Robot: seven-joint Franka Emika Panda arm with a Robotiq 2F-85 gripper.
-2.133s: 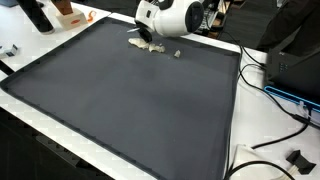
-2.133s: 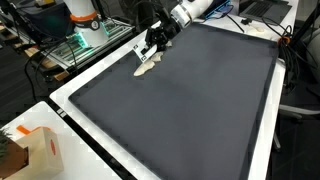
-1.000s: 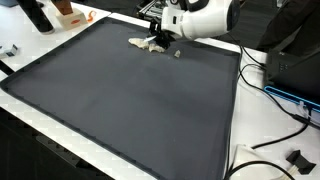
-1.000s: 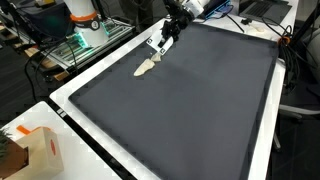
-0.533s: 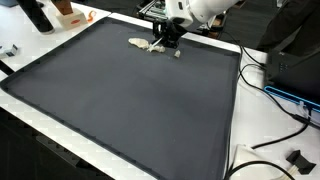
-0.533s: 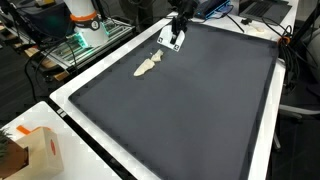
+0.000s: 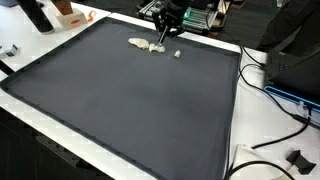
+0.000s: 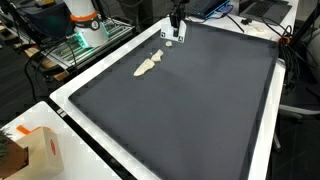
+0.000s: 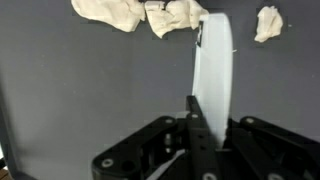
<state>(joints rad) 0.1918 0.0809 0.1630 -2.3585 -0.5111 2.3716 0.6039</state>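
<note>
White flat piece (image 9: 215,70) sits pinched edge-on between your gripper (image 9: 198,118) fingers, over the dark mat (image 7: 130,100), just beside the crumpled cream scraps (image 7: 145,44).

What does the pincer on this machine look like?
The pincer is matte black, built from angular linked bars that narrow into slim fingers. In both exterior views it shows only as a small dark shape. No cables or markings are visible on it.

Dark grey mat (image 7: 130,100) on white table (image 7: 25,112); cables (image 7: 285,98) at edge, cluttered lab bkgd w/ equipment.
</note>
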